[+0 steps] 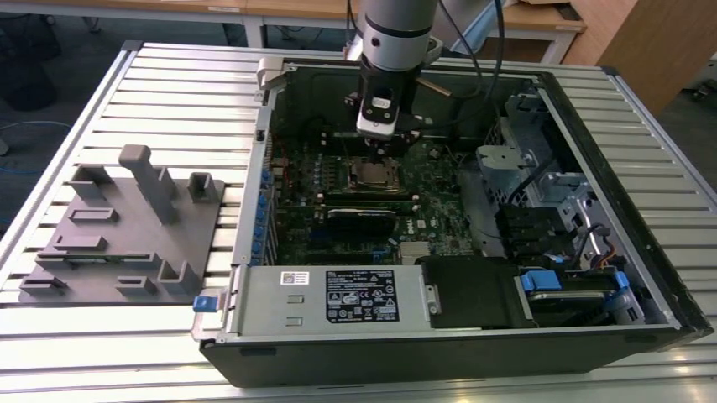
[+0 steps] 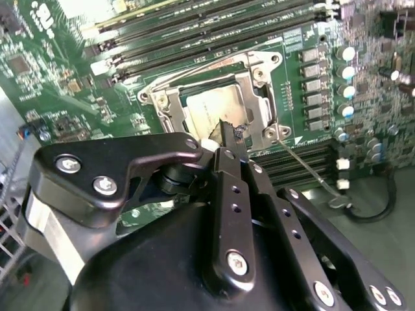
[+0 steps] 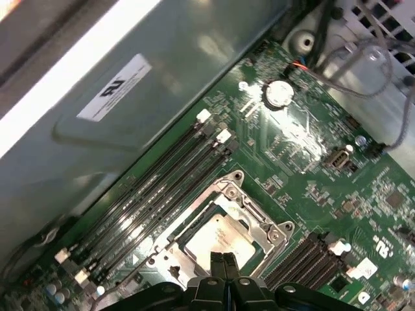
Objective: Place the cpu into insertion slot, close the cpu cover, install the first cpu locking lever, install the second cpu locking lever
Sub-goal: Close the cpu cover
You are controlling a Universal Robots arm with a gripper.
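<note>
Closest in the exterior view is the silver power supply (image 1: 336, 294) along the near wall of the open computer case (image 1: 661, 277), which lies on a slatted table (image 1: 672, 109) beside a grey fixture (image 1: 123, 227). Deeper inside, the arm reaches straight down, and the gripper (image 1: 379, 153) hangs just above the cpu (image 1: 374, 174) on the green board. In the second wrist view the gripper (image 2: 230, 137) has its black fingers pressed together with nothing between them, the tip at the edge of the cpu (image 2: 206, 109). The cpu cover (image 2: 249, 81) lies down around the chip, and a thin wire lever (image 2: 305, 167) runs out from its corner across dark slots. In the first wrist view the closed gripper (image 3: 224, 262) meets the cpu (image 3: 217, 236), which is seated in the insertion slot (image 3: 232, 181) beside long memory slots (image 3: 155, 188).
</note>
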